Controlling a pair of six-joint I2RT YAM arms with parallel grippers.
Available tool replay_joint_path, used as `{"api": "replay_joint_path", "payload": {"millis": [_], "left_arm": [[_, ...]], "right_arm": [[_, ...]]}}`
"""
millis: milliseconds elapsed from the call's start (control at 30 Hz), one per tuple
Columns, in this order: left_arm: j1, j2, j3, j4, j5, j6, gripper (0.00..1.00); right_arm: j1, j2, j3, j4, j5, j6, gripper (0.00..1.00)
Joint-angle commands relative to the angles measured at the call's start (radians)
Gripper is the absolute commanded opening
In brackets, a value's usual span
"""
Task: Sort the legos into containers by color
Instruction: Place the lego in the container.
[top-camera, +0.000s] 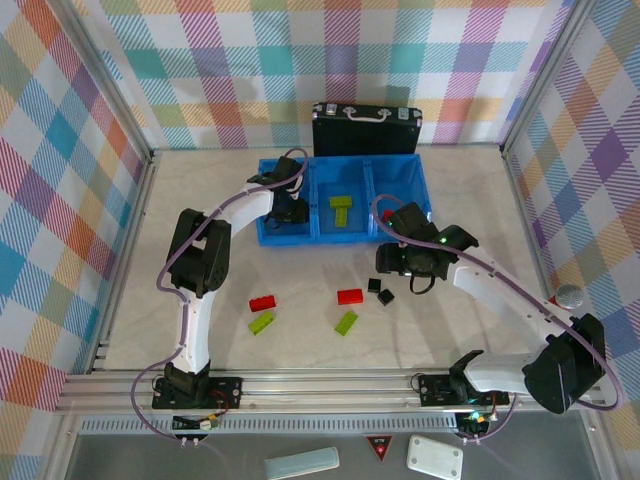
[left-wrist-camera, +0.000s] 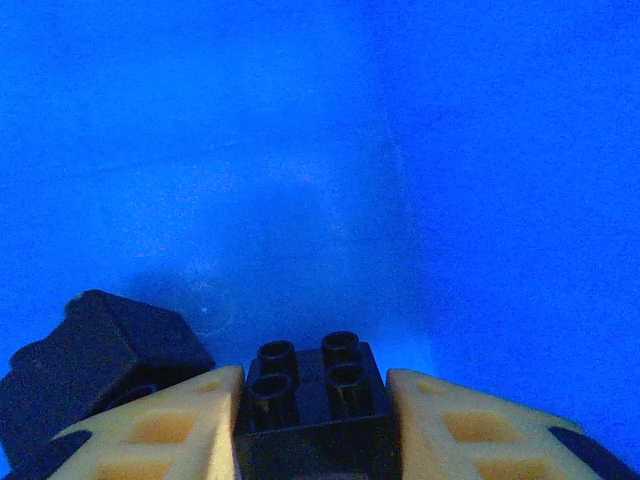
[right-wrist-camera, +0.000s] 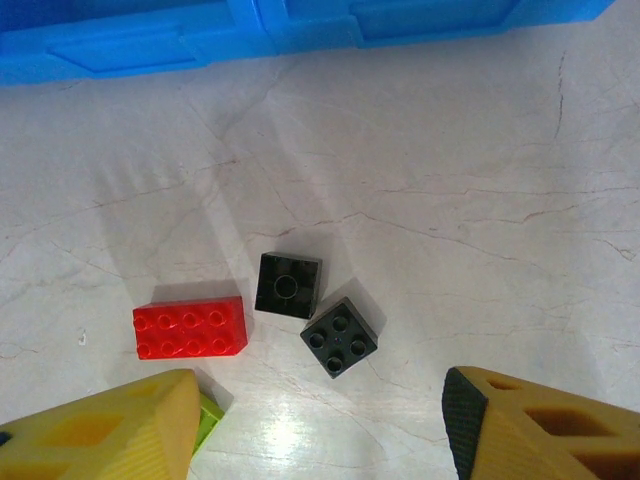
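Observation:
The blue three-compartment container (top-camera: 318, 236) stands at the back centre. My left gripper (top-camera: 291, 211) reaches down into its left compartment (left-wrist-camera: 300, 150), starting to open around a black lego (left-wrist-camera: 315, 400) with both fingers against its sides. A second black lego (left-wrist-camera: 95, 365) lies beside it in that compartment. Green legos (top-camera: 342, 208) lie in the middle compartment. My right gripper (right-wrist-camera: 320, 425) hangs open over the table, above two black legos (right-wrist-camera: 289, 284) (right-wrist-camera: 339, 336), with a red lego (right-wrist-camera: 190, 329) to their left. More red (top-camera: 263, 303) and green legos (top-camera: 261, 322) (top-camera: 346, 322) lie further left.
A black briefcase (top-camera: 366, 128) with a silver handle stands right behind the container. Metal frame posts and plaid walls close in the table on three sides. The container's front wall (right-wrist-camera: 200, 45) is a short way beyond the right gripper.

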Motion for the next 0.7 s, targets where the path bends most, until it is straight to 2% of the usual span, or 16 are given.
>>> {"api": "replay_joint_path", "payload": {"millis": [0, 233, 667], "left_arm": [[0.005, -0.002, 0.015, 0.017, -0.010, 0.016, 0.41], [0.005, -0.037, 0.009, 0.014, -0.003, 0.010, 0.46], [0.005, -0.149, -0.014, -0.035, 0.017, 0.002, 0.48]], "right_arm": [[-0.001, 0.012, 0.042, -0.011, -0.014, -0.007, 0.67], [0.000, 0.018, 0.059, -0.012, -0.019, -0.010, 0.66], [0.000, 0.016, 0.033, 0.006, -0.026, -0.011, 0.67]]}}
